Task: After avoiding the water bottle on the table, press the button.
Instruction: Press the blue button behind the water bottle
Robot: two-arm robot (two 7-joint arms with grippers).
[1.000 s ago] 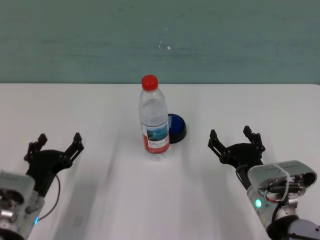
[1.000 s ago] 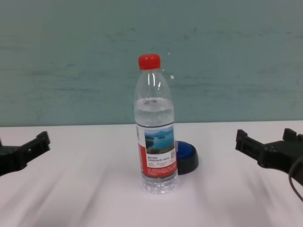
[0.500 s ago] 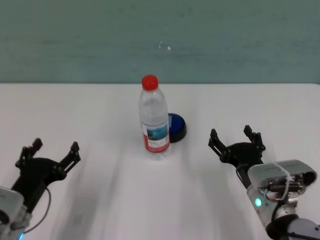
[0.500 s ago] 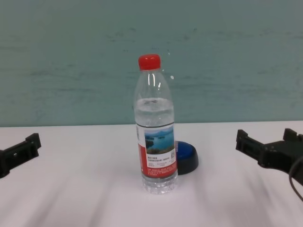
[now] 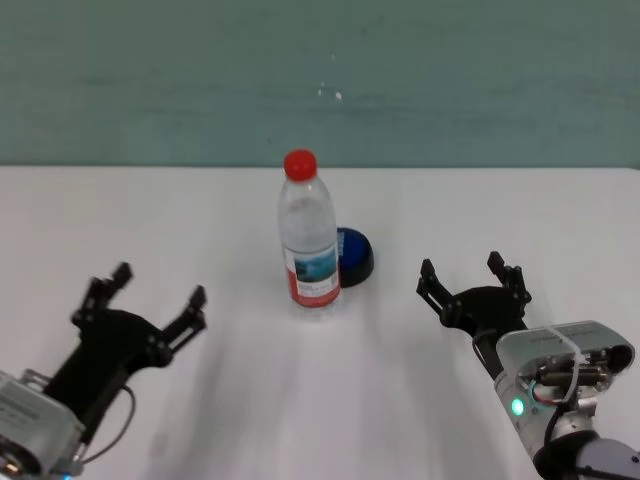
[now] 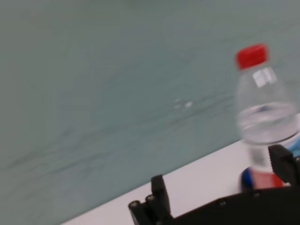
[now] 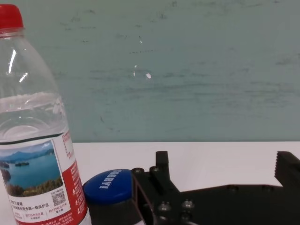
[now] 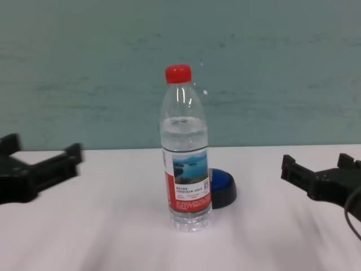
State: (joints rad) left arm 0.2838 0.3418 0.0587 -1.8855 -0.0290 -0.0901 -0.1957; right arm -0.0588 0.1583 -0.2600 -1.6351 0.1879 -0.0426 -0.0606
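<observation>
- Note the left gripper (image 5: 146,303): it hovers over the table (image 5: 250,390), to the left of the water bottle (image 5: 308,238) and nearer the robot than it. Its fingers are spread apart and hold nothing.
- In the chest view you see the same left gripper (image 8: 40,157) well apart from the water bottle (image 8: 186,158), touching nothing.
- Note the right gripper (image 5: 472,280): it sits to the right of the water bottle, also nearer the robot, with its fingers spread wide and nothing between them.
- Locate the water bottle at the middle of the table. It stands upright, red cap on top, with its label facing the robot.
- Locate the button (image 5: 354,255) just beside the water bottle, behind it and to its right. From the chest view you see the button (image 8: 222,186) partly hidden by the bottle's lower body.
- In the right wrist view, the button (image 7: 110,186) shows its blue top next to the base of the water bottle (image 7: 35,136). Neither gripper touches the button.
</observation>
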